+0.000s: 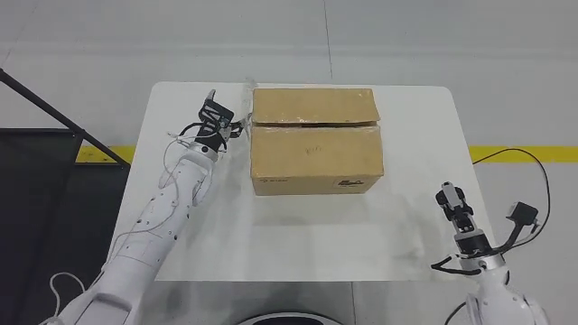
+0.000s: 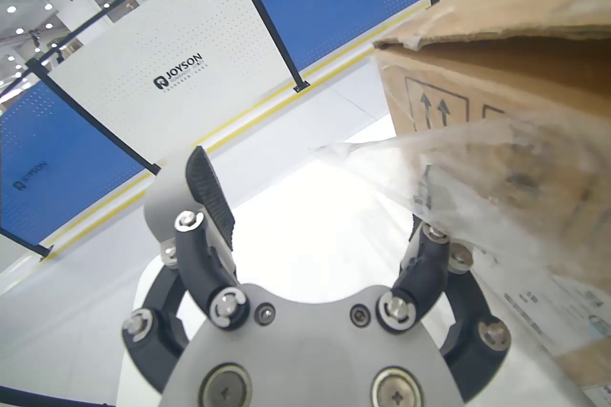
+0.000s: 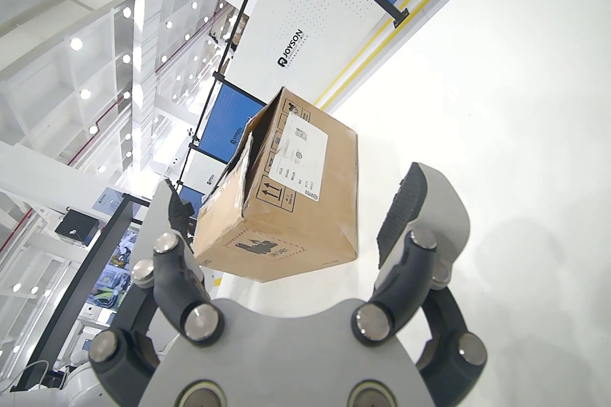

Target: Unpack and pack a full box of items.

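Observation:
A brown cardboard box (image 1: 316, 140) stands in the middle of the white table (image 1: 298, 226), its top flaps down and meeting at a ragged middle seam. My left gripper (image 1: 219, 117) is at the box's left end, open (image 2: 315, 208), with one black pad (image 2: 210, 189) in plain sight. A peeled strip of clear tape (image 2: 458, 170) hangs off the box (image 2: 525, 79) and drapes over the other finger. That tape (image 1: 250, 86) juts out at the box's far left corner. My right gripper (image 1: 452, 200) is open (image 3: 292, 192) near the table's front right, well away from the box (image 3: 286, 199).
The table's bare surface runs in front of the box and to its right. A black barrier frame (image 1: 36, 108) stands on the floor left of the table. Blue and white partition panels (image 2: 167, 70) line the room behind.

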{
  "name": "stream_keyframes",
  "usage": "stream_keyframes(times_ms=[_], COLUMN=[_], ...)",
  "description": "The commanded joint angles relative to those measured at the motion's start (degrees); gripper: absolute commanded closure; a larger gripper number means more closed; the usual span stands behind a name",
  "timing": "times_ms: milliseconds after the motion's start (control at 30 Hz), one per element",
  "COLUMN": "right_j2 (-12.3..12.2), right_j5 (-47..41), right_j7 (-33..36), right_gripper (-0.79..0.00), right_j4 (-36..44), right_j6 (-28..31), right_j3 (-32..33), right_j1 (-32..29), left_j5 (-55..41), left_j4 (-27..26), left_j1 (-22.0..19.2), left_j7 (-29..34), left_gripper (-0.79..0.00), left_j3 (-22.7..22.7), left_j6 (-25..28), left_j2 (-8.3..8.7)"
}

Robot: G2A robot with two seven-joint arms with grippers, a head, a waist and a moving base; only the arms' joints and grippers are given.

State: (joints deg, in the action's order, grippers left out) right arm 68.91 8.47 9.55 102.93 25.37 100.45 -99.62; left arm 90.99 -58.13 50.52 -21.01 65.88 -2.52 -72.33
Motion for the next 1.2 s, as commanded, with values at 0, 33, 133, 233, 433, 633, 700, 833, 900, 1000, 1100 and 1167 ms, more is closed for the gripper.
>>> stream_keyframes(times_ms=[0,33,133,233,433,633,700,833,900,1000,1100,1167], right_j2=[0.0,0.0,0.0,0.0,0.0,0.0,0.0,-0.1,-0.1,-0.1,-0.1,-0.1], right_j5=[0.0,-0.1,0.0,0.1,0.1,-0.2,-0.3,-0.5,-0.5,-0.5,-0.5,-0.6], right_j7=[0.4,0.6,1.7,2.7,4.3,5.4,5.7,6.5,6.8,7.1,7.2,7.2], right_gripper=[-0.785,-0.785,-0.785,-0.785,-0.785,-0.785,-0.785,-0.785,-0.785,-0.785,-0.785,-0.785], right_j4=[-0.2,-0.4,-1.1,-1.9,-3.8,-5.9,-6.4,-7.3,-7.7,-8.2,-8.6,-8.8], right_j6=[-0.2,-0.2,-0.3,-0.4,-0.3,0.0,0.1,0.1,0.1,0.0,0.1,0.1], right_j3=[-0.2,-0.5,-1.4,-2.3,-3.8,-5.1,-5.4,-6.0,-6.4,-6.8,-7.1,-7.2], right_j1=[0.6,1.1,2.8,4.7,7.9,10.4,11.1,12.4,13.0,13.7,14.1,14.2], left_j5=[-0.3,-0.5,-0.7,0.1,0.7,0.9,1.1,0.7,0.5,0.3,0.0,0.1], left_j4=[-0.3,-0.7,-2.7,-5.7,-13.9,-20.7,-22.2,-24.0,-24.2,-24.1,-23.4,-23.0], left_j1=[0.7,1.2,3.2,6.0,13.6,21.5,23.6,26.6,27.4,28.3,28.9,29.1], left_j7=[-1.4,-1.8,-2.8,-3.1,-2.1,0.8,1.5,2.9,3.7,4.3,4.9,4.9], left_gripper=[-0.785,-0.785,-0.785,-0.785,-0.785,-0.785,-0.785,-0.785,-0.785,-0.785,-0.785,-0.785], left_j3=[0.9,1.5,3.5,6.0,11.6,15.8,16.6,17.6,17.8,17.9,17.8,17.4], left_j6=[-1.2,-1.7,-3.0,-3.6,-4.9,-5.6,-5.8,-5.8,-5.5,-5.1,-4.6,-4.1], left_j2=[0.09,0.18,0.63,1.29,2.61,3.36,3.49,3.53,3.52,3.47,3.38,3.30])
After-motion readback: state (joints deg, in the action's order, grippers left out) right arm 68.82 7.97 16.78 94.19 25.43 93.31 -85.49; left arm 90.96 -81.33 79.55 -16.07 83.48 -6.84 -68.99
